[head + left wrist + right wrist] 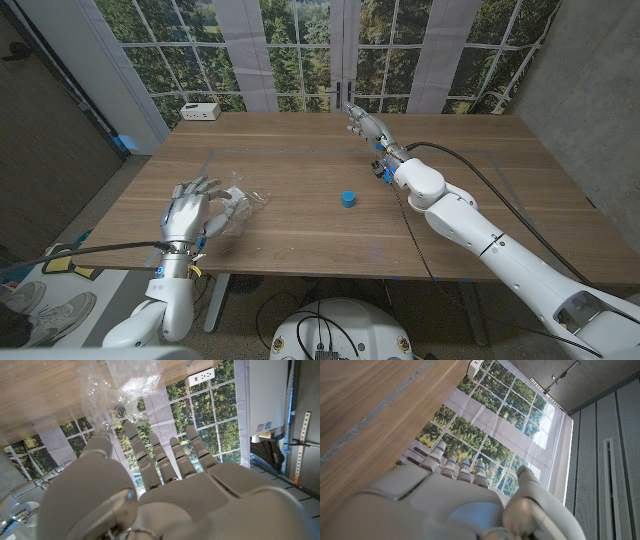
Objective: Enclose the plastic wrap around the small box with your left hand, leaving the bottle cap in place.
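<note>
No text, label, brand or number is showing legibly anywhere. The white power strip sitting at the desk's far left corner is showing only sockets, with any marking on it too small to read.

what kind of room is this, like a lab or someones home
Most likely a lab or test room rather than a home. A bare wooden table stands before a printed window-and-forest backdrop, with grey panelled walls, cables trailing off the table edge, and a white power strip at the far corner.
</note>
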Controlling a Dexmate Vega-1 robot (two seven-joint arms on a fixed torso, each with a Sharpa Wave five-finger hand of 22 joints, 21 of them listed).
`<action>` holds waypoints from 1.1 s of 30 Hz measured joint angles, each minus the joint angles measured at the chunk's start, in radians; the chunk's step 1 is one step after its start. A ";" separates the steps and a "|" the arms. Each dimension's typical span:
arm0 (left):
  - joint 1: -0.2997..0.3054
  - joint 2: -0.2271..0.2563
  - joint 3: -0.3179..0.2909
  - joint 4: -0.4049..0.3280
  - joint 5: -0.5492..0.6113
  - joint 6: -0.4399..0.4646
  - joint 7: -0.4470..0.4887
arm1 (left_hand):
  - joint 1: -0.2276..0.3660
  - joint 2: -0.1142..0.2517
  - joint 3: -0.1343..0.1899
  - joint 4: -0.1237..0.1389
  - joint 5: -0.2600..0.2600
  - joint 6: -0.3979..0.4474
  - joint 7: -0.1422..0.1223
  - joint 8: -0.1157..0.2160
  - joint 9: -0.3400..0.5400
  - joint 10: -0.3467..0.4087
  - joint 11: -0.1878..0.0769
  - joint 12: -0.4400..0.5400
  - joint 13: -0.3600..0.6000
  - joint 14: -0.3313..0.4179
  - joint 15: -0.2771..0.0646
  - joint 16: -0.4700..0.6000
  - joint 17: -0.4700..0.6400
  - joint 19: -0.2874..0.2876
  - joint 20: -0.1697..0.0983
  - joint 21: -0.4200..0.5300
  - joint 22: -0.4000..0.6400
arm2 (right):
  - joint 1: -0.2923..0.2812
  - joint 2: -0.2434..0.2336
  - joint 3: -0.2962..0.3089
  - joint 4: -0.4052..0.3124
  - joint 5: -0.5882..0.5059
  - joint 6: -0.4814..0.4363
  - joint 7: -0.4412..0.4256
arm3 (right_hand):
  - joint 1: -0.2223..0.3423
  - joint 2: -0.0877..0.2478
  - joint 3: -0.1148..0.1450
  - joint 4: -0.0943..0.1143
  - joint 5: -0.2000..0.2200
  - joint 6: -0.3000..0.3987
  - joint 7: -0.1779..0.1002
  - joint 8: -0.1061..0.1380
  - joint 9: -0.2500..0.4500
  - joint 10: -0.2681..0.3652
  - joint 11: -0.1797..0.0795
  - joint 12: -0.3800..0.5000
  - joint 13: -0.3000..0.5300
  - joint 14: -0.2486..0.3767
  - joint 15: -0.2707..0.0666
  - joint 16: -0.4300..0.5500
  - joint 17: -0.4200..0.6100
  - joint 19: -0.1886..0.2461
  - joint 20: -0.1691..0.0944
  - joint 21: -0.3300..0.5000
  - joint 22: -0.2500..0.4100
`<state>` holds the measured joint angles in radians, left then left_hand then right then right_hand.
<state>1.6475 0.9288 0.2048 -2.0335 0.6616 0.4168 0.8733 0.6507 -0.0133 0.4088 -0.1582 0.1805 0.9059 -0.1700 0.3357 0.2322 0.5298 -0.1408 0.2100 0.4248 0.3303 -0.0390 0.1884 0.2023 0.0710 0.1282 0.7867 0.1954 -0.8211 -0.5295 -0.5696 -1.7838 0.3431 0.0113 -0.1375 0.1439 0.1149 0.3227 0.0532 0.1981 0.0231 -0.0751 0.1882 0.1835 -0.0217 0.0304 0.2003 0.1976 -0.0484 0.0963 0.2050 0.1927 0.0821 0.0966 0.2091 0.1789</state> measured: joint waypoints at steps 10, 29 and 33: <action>0.133 0.086 -0.158 -0.061 -0.079 -0.139 -0.136 | -0.056 -0.010 -0.029 0.028 0.000 -0.011 0.032 -0.023 -0.017 -0.044 0.023 0.000 -0.003 -0.054 0.002 0.000 0.005 -0.034 0.024 -0.018 0.000 | -0.029 -0.010 0.007 -0.032 -0.006 -0.001 -0.017 | 0.000 0.000 0.000 0.000 0.000 0.000 0.000 0.000 0.000 0.000 0.000 0.000 0.000 0.000 0.000 0.000 0.000 0.000 0.000 0.000 0.000; 0.359 -0.070 -0.525 -0.251 0.033 -0.251 -0.557 | -0.062 -0.026 -0.035 0.022 0.011 -0.096 0.034 -0.090 -0.028 -0.134 0.039 -0.016 -0.022 -0.129 0.008 -0.004 -0.006 -0.067 0.041 -0.041 -0.005 | -0.064 -0.016 0.013 -0.066 -0.009 -0.011 -0.044 | 0.000 0.000 0.003 0.003 0.000 0.000 0.000 0.000 0.000 0.000 0.000 0.000 0.000 0.000 0.000 0.000 0.000 0.002 -0.009 0.000 0.000; 0.365 -0.096 -0.575 -0.295 0.078 -0.247 -0.658 | -0.073 -0.039 -0.046 0.019 0.016 -0.158 0.017 -0.125 -0.028 -0.172 0.053 -0.016 -0.031 -0.155 0.021 -0.004 -0.007 -0.077 0.045 -0.052 -0.005 | -0.067 -0.015 0.013 -0.070 -0.010 -0.012 -0.047 | 0.000 0.000 0.003 0.003 0.000 0.000 0.000 0.000 0.000 0.000 0.000 0.000 0.000 0.000 0.000 0.000 0.000 0.002 -0.009 0.000 0.000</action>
<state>2.0121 0.8326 -0.3700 -2.3282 0.7399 0.1698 0.2152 0.5782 -0.0518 0.3632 -0.1388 0.1964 0.7475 -0.1533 0.2106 0.2044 0.3579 -0.0878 0.1936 0.3940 0.1751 -0.0176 0.1847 0.1950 -0.0061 0.1729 0.7347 0.1905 -0.8884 -0.5447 -0.5568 -1.8539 0.3335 -0.0005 -0.1848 0.1439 0.1149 0.3262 0.0567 0.1982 0.0231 -0.0751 0.1882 0.1835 -0.0217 0.0304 0.2002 0.1975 -0.0484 0.0963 0.2050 0.1927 0.0841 0.0873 0.2091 0.1789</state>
